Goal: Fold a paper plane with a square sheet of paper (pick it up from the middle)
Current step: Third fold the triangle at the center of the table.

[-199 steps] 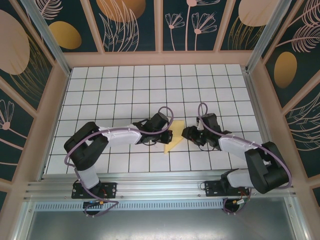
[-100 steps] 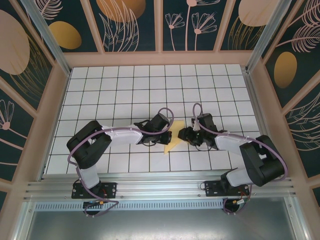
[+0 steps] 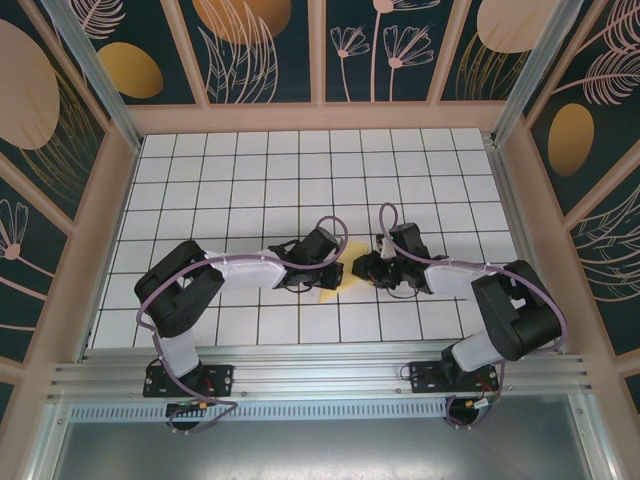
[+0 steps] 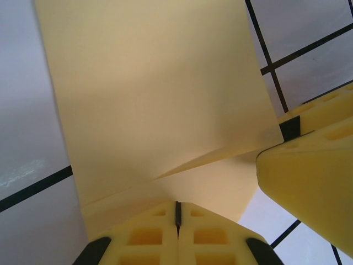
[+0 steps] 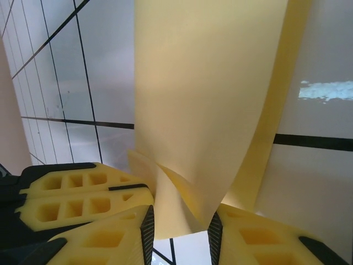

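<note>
The square sheet of paper (image 3: pixel 351 252), pale yellow and folded into a narrow pointed shape, is held up between my two grippers over the tiled table (image 3: pixel 250 170). My left gripper (image 3: pixel 335 272) is shut on its edge; in the left wrist view the fingertips (image 4: pixel 177 205) meet where the creased paper (image 4: pixel 154 94) comes out. My right gripper (image 3: pixel 363 268) comes from the other side. Its jaws (image 5: pixel 179 223) stand apart with a curled fold of the paper (image 5: pixel 204 99) between the pads. The left gripper's yellow fingers (image 5: pixel 83 199) sit close beside it.
Wooden walls with dark floral panels (image 3: pixel 265 50) fence the table on three sides. A metal rail (image 3: pixel 320 380) runs along the near edge by the arm bases. White grid tiles lie bare behind and to both sides of the grippers.
My right gripper has moved left toward the left one and now straddles the paper, its jaws narrowing. The paper looks shorter and more bunched between them. The left gripper stays shut.
</note>
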Controlling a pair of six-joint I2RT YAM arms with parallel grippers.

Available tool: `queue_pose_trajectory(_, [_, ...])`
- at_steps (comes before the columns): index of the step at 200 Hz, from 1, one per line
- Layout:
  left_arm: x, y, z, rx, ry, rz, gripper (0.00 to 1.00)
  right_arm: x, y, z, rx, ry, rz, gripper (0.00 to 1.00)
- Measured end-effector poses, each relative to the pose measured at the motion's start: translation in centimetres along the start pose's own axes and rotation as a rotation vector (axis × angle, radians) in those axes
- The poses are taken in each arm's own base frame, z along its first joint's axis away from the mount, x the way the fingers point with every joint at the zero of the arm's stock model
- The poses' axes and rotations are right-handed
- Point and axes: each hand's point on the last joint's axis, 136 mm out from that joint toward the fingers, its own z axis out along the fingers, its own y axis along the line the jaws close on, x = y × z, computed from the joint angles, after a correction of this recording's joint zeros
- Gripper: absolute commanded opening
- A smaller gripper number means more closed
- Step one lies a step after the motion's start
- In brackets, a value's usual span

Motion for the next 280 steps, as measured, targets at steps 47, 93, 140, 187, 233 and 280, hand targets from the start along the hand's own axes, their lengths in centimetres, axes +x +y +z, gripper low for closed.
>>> queue_pose_trajectory(47, [0.0, 0.0, 0.0, 0.000, 0.000, 0.000, 0.01, -0.3, 0.2, 0.3, -0.012, -0.005, -0.002, 0.35])
queue_pose_trajectory(93, [0.5, 0.4, 0.1, -0.007, 0.010, -0.002, 0.01, -0.6, 0.3, 1.1, -0.020, -0.005, 0.014, 0.32])
queue_pose_trajectory(140, [0.8, 0.8, 0.0, -0.019, 0.009, -0.003, 0.12, -0.7, 0.4, 1.4, -0.029, -0.004, 0.020, 0.11])
queue_pose_trajectory(187, [0.0, -0.1, -3.5, 0.026, -0.082, 0.007, 0.35, -0.6, 0.9, 1.3, -0.037, -0.003, 0.025, 0.09])
queue_pose_trajectory(233, [0.0, -1.1, -6.5, 0.066, -0.175, 0.051, 0.42, -0.4, 2.6, 0.5, -0.054, -0.030, 0.013, 0.09])
queue_pose_trajectory(280, [1.7, -2.4, -5.8, 0.027, -0.175, 0.149, 0.48, -0.1, 2.6, 0.4, -0.036, -0.034, 0.033, 0.09])
